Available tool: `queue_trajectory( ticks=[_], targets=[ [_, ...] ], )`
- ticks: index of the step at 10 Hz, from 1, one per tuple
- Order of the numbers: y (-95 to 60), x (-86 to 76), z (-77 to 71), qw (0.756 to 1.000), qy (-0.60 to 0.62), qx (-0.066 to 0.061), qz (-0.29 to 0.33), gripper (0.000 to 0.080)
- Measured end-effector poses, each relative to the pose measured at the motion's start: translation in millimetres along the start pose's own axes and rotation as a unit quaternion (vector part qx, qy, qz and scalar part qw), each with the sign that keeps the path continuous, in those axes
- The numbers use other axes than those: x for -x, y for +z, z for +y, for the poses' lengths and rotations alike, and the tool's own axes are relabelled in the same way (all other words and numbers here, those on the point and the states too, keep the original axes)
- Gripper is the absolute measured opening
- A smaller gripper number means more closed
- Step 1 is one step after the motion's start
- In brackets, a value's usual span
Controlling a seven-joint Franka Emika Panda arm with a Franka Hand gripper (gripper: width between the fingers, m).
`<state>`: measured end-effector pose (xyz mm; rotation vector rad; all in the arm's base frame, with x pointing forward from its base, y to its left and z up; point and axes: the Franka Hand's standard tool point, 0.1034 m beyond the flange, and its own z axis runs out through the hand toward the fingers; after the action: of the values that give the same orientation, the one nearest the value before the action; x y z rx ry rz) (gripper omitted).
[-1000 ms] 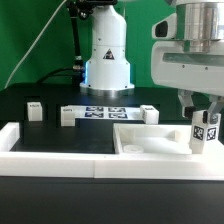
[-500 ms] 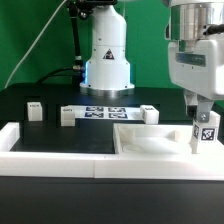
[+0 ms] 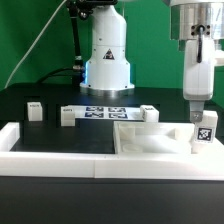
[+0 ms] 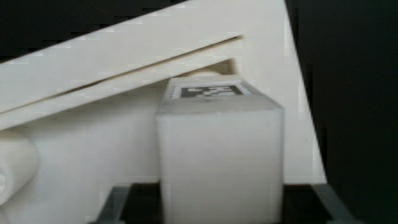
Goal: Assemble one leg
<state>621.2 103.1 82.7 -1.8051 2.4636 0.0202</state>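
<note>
One leg (image 3: 204, 132) upright at the panel's (image 3: 150, 142) corner, jaws (image 3: 198, 112) clamped on its top.

The arm is seen at the exterior view's right, with its wrist pointed straight down and the gripper (image 3: 199, 112) held low near the tabletop. The white base column of the arm (image 3: 107, 58) is seen upright at the rear centre. The leg (image 3: 204, 130) is clamped upright between the two fingers. In the wrist view, the dark fingertips (image 4: 134, 202) are glimpsed on either side of the leg's upper end.
</note>
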Motion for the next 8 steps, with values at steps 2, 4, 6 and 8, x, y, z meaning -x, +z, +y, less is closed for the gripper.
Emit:
queue_trajectory(
  ticks=[2, 4, 6, 8],
  targets=[
    [0.6, 0.6, 0.6, 1.0, 0.014, 0.0, 0.0, 0.0288],
    [1.6, 0.8, 1.2, 1.0, 0.013, 0.0, 0.0, 0.0586],
    [2.1, 1.0, 1.5, 1.0, 0.012, 0.001, 0.001, 0.063],
    [2.4, 1.3, 1.7, 1.0, 0.011, 0.001, 0.001, 0.0644]
  ],
)
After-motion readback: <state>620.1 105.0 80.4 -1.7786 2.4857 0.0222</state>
